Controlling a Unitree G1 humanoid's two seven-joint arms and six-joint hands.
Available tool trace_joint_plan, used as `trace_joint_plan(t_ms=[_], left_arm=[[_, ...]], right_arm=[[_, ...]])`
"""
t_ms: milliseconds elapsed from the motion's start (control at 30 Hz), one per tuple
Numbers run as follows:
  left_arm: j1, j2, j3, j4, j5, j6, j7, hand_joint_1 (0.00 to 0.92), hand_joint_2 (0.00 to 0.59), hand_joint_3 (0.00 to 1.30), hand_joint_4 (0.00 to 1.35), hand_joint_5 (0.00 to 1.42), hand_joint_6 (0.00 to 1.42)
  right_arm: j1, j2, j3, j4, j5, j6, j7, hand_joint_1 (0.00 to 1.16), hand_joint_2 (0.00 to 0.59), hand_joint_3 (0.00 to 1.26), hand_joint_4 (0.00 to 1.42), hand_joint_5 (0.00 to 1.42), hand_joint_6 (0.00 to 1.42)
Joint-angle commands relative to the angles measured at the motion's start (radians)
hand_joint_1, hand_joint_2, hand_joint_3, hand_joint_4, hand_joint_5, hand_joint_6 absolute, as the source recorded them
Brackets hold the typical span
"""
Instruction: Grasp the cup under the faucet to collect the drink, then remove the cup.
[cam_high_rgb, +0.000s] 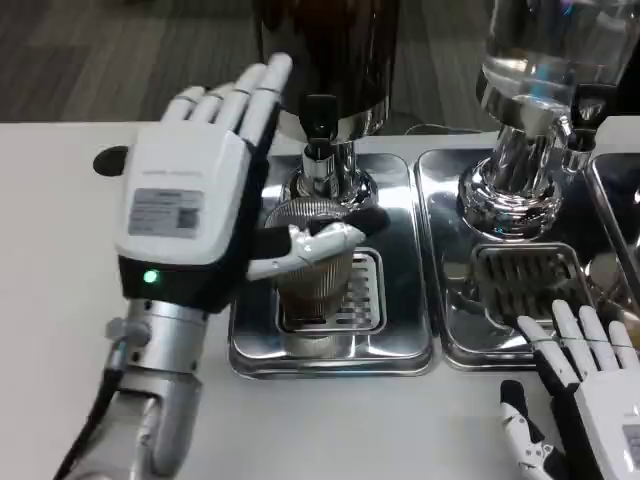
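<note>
A: Start at the left. What is the left hand doing?

B: It is raised over the white table, its white back toward the camera and its long fingers pointing up and away. A green light glows near the wrist. The thumb reaches above the cup, not touching it.

A: So it holds the cup?

B: The thumb is clear of it, and the palm sits just to the cup's left. The other fingers do not wrap around the far side, so the grasp is not closed.

A: And where is the cup itself?

B: Upright on the grate of the left drip tray, right below the faucet of the dark dispenser. It is a clear ribbed cup; I cannot tell if it holds any drink.

A: Further right?

B: A second tray lies just beside the first, with a clear dispenser on a chrome base above its slotted grate.

A: And the right hand?

B: Low at the bottom right corner, near the front edge of that second tray. Its fingers are spread apart and stretched forward, holding nothing.
</note>
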Motion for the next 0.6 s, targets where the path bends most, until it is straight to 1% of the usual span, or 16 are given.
trace_joint_plan(t_ms=[33, 133, 200, 333, 367, 467, 500, 533, 600], left_arm=[[0.041, 0.004, 0.047, -0.024, -0.064, -0.018, 0.000, 0.000, 0.039, 0.07, 0.00, 0.27, 0.27], [0.091, 0.002, 0.075, -0.047, -0.107, -0.042, 0.018, 0.000, 0.038, 0.06, 0.00, 0.23, 0.23], [0.126, 0.002, 0.094, -0.059, -0.131, -0.059, 0.028, 0.000, 0.038, 0.05, 0.00, 0.23, 0.22], [0.234, 0.013, 0.152, -0.066, -0.195, -0.122, 0.060, 0.000, 0.029, 0.03, 0.00, 0.18, 0.19], [0.250, 0.016, 0.161, -0.064, -0.203, -0.135, 0.064, 0.000, 0.029, 0.03, 0.00, 0.18, 0.18], [0.349, 0.030, 0.201, -0.057, -0.243, -0.202, 0.101, 0.000, 0.029, 0.01, 0.00, 0.16, 0.14], [0.378, 0.029, 0.214, -0.050, -0.257, -0.227, 0.116, 0.000, 0.029, 0.01, 0.00, 0.16, 0.14], [0.406, 0.029, 0.222, -0.040, -0.261, -0.248, 0.134, 0.000, 0.028, 0.01, 0.00, 0.15, 0.12], [0.468, 0.035, 0.222, 0.013, -0.253, -0.287, 0.177, 0.000, 0.024, 0.00, 0.00, 0.14, 0.11]], right_arm=[[-0.004, 0.002, -0.002, -0.002, 0.003, -0.003, 0.003, 0.02, 0.464, 0.18, 0.01, 0.00, 0.00], [-0.006, 0.001, -0.001, -0.004, 0.002, -0.002, 0.005, 0.02, 0.463, 0.18, 0.01, 0.00, 0.00], [-0.007, 0.002, 0.000, -0.006, 0.002, -0.002, 0.008, 0.05, 0.454, 0.18, 0.01, 0.00, 0.00], [-0.015, 0.002, 0.004, -0.015, -0.001, 0.000, 0.022, 0.10, 0.427, 0.17, 0.01, 0.00, 0.00], [-0.017, 0.002, 0.004, -0.019, -0.003, 0.002, 0.026, 0.11, 0.410, 0.17, 0.01, 0.00, 0.00], [-0.026, 0.003, 0.001, -0.041, 0.000, 0.003, 0.044, 0.15, 0.370, 0.16, 0.00, 0.00, 0.00], [-0.030, 0.003, -0.002, -0.049, 0.003, 0.003, 0.052, 0.17, 0.351, 0.16, 0.00, 0.00, 0.00], [-0.033, 0.004, -0.004, -0.058, 0.006, 0.006, 0.062, 0.19, 0.318, 0.16, 0.00, 0.00, 0.01], [-0.042, 0.008, -0.019, -0.092, 0.034, 0.007, 0.101, 0.23, 0.273, 0.14, 0.00, 0.00, 0.02]])
